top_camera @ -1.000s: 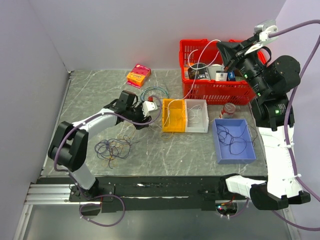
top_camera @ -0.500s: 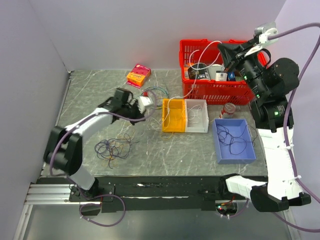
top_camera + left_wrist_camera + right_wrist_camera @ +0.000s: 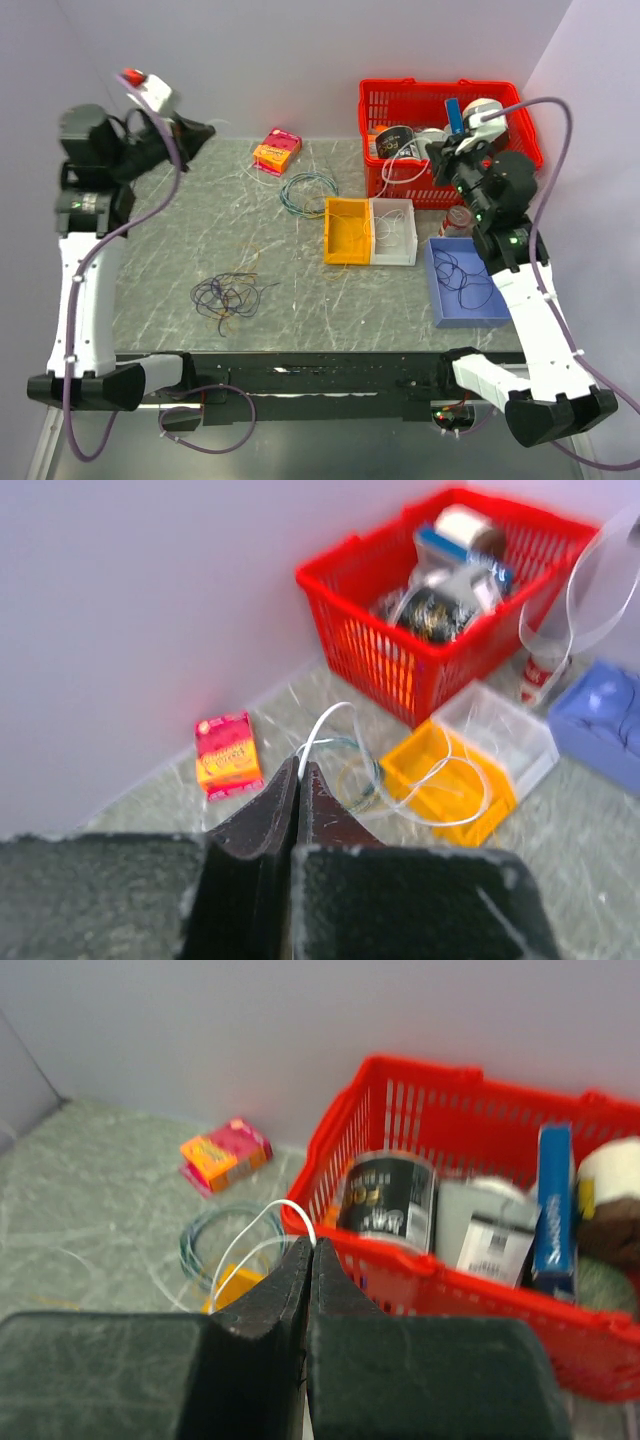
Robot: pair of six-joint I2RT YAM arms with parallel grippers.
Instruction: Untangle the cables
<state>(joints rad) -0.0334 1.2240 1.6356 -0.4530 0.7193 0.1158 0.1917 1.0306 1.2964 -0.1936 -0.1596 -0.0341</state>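
Cables (image 3: pixel 225 295): the main dark tangle, w/ a few yellow/orange strands, lies loose on the near-left counter (image 3: pixel 300 320), no arm near it. Near right, the blue tray (image 3: pixel 470 322) holds one dark strand, already sorted out, we judge.

Mid-counter, the white cable (image 3: pixel 340 704) loops over the yellow bin (image 3: pixel 348 260) & the clear bin (image 3: pixel 395 262) touching it. The blue-green coil (image 3: pixel 305 190) sits just beyond, to their left.

Change vs a sec ago: the left tool (image 3: pixel 300 765) was low by the yellow bin w/ jaws parted. Now it's clenched & has swung up high to the far left. In the left wrist view the white cable runs straight out of its tips, so we read it as pinched there.

The right tool (image 3: pixel 310 1245), also clenched, has dropped but is still above the red basket (image 3: pixel 440 83). There's a white loop at its tips, which looks gripped too.

Meaning: w/ both arms on it, the white cable is prob. being drawn apart from the rest. The tangle is yet to be tackled.
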